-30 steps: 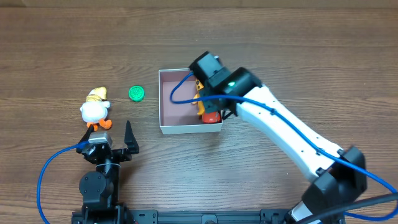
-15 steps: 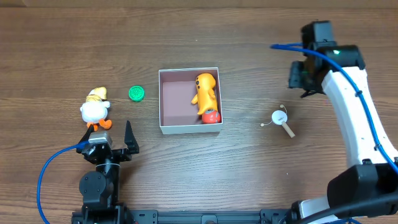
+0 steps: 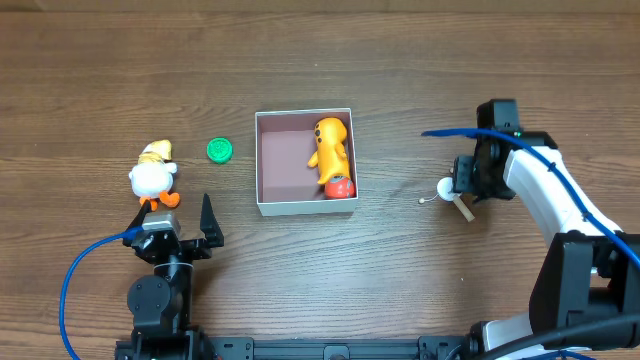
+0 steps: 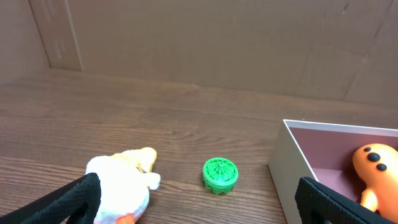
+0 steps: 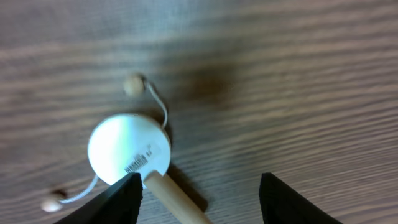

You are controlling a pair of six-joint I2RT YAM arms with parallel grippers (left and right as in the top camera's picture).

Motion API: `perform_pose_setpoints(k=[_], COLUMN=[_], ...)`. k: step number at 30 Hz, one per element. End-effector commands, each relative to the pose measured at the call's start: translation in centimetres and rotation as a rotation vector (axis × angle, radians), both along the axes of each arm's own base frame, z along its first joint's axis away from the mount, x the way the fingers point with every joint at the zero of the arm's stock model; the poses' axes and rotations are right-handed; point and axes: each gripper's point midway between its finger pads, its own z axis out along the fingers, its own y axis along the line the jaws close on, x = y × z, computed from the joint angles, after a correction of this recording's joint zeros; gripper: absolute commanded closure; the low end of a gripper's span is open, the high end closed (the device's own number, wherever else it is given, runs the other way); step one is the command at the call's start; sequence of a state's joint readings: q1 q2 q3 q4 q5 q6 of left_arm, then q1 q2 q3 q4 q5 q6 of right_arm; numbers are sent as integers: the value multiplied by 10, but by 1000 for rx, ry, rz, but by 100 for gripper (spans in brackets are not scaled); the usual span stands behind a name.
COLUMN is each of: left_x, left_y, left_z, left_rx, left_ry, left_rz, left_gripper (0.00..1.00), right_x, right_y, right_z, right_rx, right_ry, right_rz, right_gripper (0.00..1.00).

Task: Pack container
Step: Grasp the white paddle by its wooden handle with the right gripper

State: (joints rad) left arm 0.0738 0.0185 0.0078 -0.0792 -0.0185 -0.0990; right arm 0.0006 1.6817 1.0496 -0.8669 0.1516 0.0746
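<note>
The container (image 3: 280,170) is parked mid-table, with an orange toy (image 3: 331,145) and a red ball (image 3: 341,187) tucked along its right wall. The right gripper (image 5: 199,186) is partly open over a white drum toy (image 5: 129,151), nothing grabbed. The left gripper (image 4: 199,202) is spread wide, empty, near a duck (image 4: 121,186).

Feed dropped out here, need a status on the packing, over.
Left gripper open, beside the duck. Right gripper partly open, over the drum toy, not gripping. Box holds the orange toy; duck, green disc outside. Nothing blocking.
</note>
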Motion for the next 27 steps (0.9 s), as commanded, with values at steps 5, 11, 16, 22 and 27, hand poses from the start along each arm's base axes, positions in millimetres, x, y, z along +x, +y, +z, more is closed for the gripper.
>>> perform_pose_setpoints(k=[5,11,16,22,27], left_x=[0,0,0,0,0], left_y=[-2,-2,-2,-2,-2], left_z=[1,1,1,1,1], left_rx=[-10,-10,-10,-10,-10], left_ry=[-7,-7,-7,-7,-7], left_rz=[-10,-10,-10,-10,-10], left_gripper=[0,0,0,0,0], right_x=[-15,-14,-14,-18,-30], right_y=[12,19,19,19,19], right_z=[-12,-27,-29,-30,-31], right_rx=[71,111,111,112,112], right_ry=[22,-15,-21,-3,46], right_rz=[12,19,20,18,15], right_gripper=[46,46,47,67,68])
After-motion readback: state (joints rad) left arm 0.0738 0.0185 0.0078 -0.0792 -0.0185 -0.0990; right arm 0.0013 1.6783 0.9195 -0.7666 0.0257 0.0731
